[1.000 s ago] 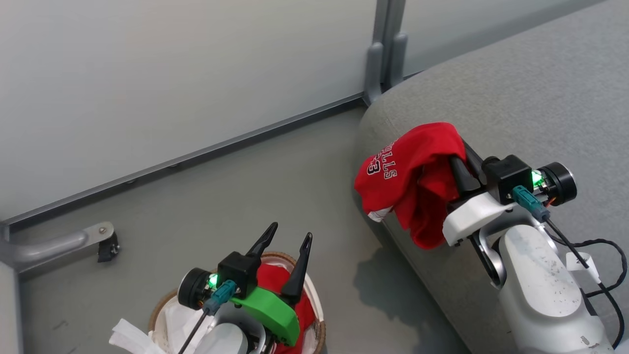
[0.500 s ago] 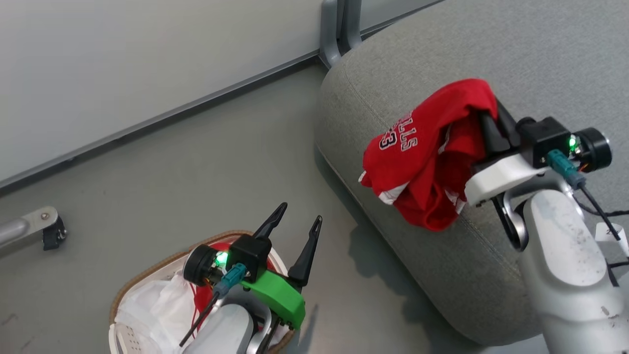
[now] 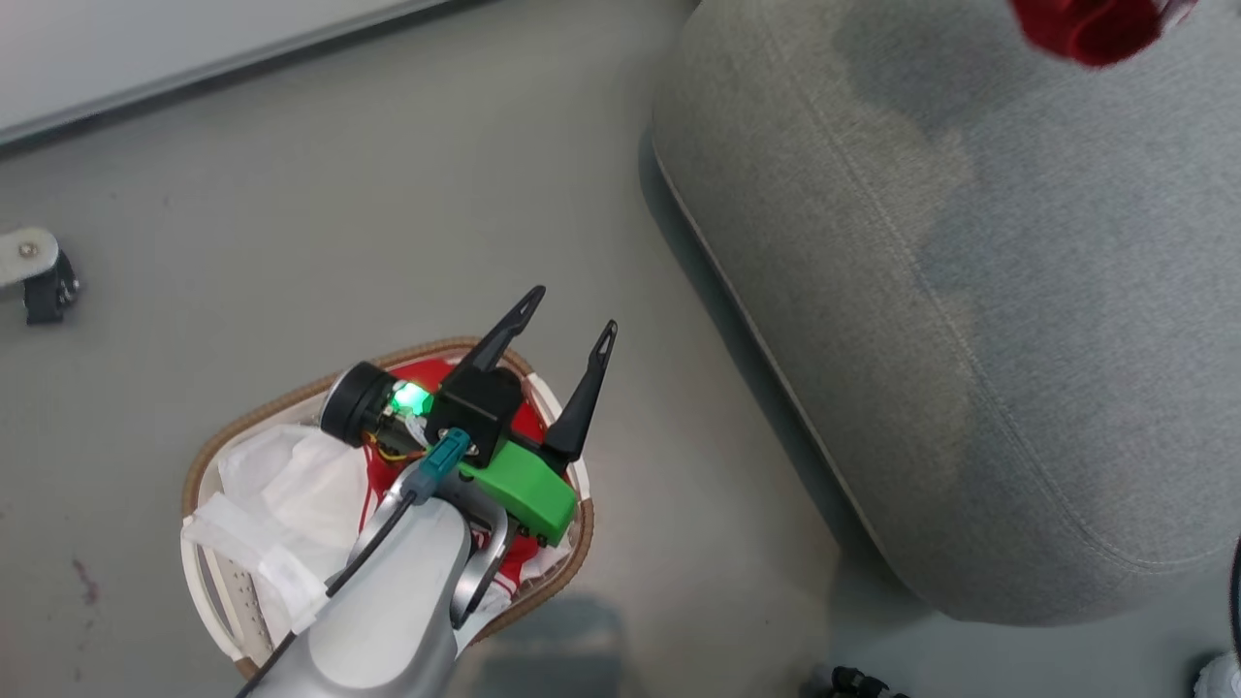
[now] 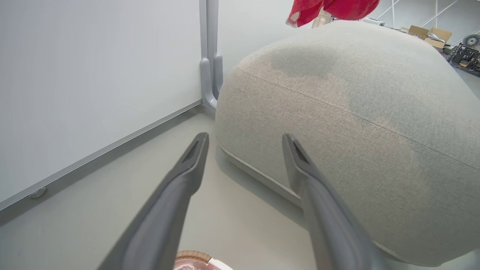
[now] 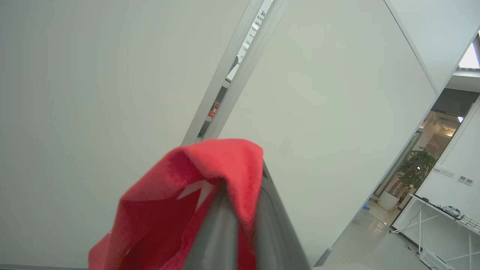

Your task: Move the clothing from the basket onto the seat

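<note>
The basket, white with a brown woven rim, stands on the floor at lower left, its rim also at the bottom of the left wrist view. Red clothing lies in it beside the white liner. My left gripper hovers over the basket, open and empty. The grey seat fills the right side. Another red garment hangs above the seat. In the right wrist view, it drapes over my right gripper, which is shut on it.
A pale wall panel with a grey metal post stands behind the seat. A metal foot with a black end sits on the floor at far left. Bare grey floor lies between basket and seat.
The head camera has tilted down, so the whole picture has shifted. The right gripper with the red garment has gone to the view's top edge. The left gripper stays open over the basket.
</note>
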Robot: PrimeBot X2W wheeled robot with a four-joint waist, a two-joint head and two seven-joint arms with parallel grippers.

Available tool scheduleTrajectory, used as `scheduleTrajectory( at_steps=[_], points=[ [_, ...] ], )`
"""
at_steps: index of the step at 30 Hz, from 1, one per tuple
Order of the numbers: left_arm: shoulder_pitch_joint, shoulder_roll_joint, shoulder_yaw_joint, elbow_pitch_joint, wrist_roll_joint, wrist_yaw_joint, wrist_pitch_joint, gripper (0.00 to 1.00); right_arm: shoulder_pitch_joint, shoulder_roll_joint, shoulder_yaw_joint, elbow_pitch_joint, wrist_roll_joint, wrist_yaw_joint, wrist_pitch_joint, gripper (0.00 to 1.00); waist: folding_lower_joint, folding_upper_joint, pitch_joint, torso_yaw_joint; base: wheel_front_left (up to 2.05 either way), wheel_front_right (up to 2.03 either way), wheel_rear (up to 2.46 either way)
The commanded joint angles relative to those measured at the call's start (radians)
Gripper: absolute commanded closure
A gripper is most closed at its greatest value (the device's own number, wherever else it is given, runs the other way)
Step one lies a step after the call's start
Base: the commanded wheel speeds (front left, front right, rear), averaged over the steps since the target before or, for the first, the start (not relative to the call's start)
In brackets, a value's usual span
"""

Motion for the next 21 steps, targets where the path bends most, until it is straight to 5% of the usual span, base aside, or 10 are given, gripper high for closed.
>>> scheduleTrajectory(
  at_steps=[1,9,21],
  points=[
    [-0.035,0.01,-0.004,-0.007,0.015,-0.003,-0.001,0.0,-0.046,-0.031,-0.024,0.015,-0.009,-0.001,-0.002,1.0,-0.0001,-0.0001,0.163,0.08,0.0,0.0,0.0],
    [-0.103,0.033,-0.006,-0.025,0.039,-0.002,-0.001,0.0,-0.15,-0.128,-0.151,0.097,-0.051,-0.001,-0.002,1.0,-0.0001,-0.0001,0.306,0.13,0.0,0.0,0.0],
    [-0.087,0.028,-0.002,-0.032,0.041,0.009,-0.001,0.0,0.136,-0.015,-0.216,0.142,-0.078,-0.001,-0.002,1.0,-0.0001,-0.0001,0.32,0.137,0.0,0.0,0.0]
  ],
)
